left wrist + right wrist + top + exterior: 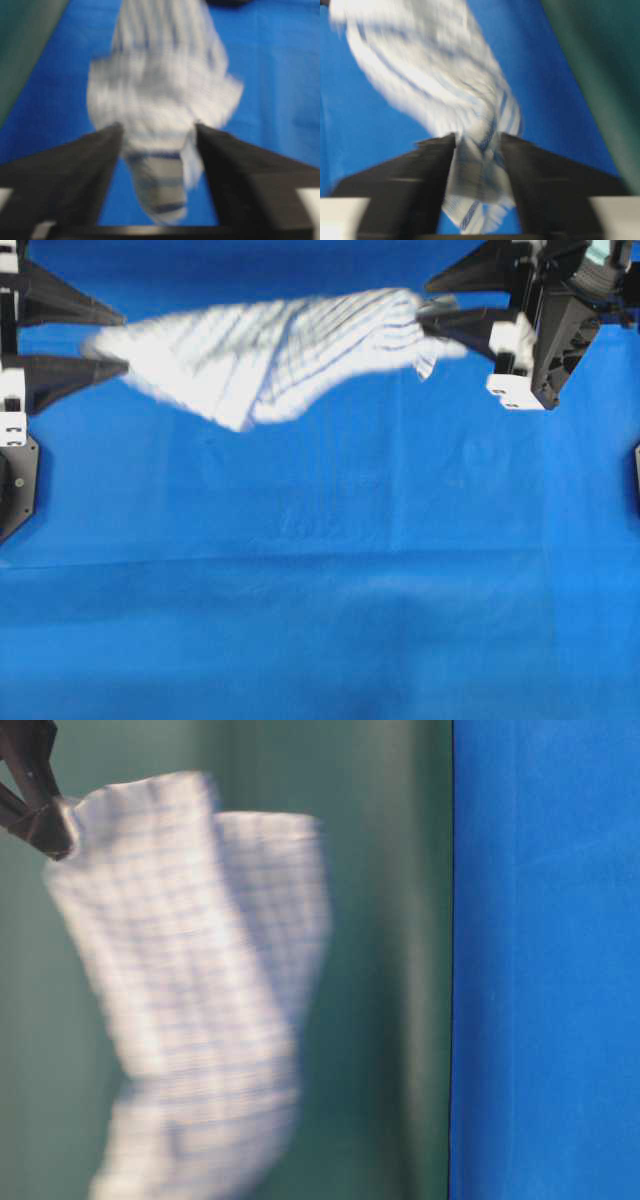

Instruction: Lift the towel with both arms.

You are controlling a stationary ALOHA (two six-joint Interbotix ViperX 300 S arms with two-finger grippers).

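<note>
A plain blue cover (330, 580) is lying over the bench, smooth apart from a few faint creases, and a dull green wall (400, 960) is standing behind it in the table-level view.

The left pincer (118, 338) is reaching in from the left edge of the overhead view, its two long pointed black fingers standing clearly apart. In the left wrist view the towel's end is lying in the gap between those fingers, touching both inner faces where it enters, and whether they are gripping it is not clear. The right pincer (440, 302) is coming in from the upper right, black with white plastic blocks and a pale teal part at the top. Its fingers are also parted; in the right wrist view the bunched end of the towel is sitting between them, touching or nearly touching both inner faces, and whether they are gripping it is not clear.

The towel (270, 355) is stretching between the two pincers near the far side of the bench, sagging to a point in the middle. It is thin, soft white fabric crossed by blue and grey stripes, folded and rumpled, and heavily blurred in every view.
</note>
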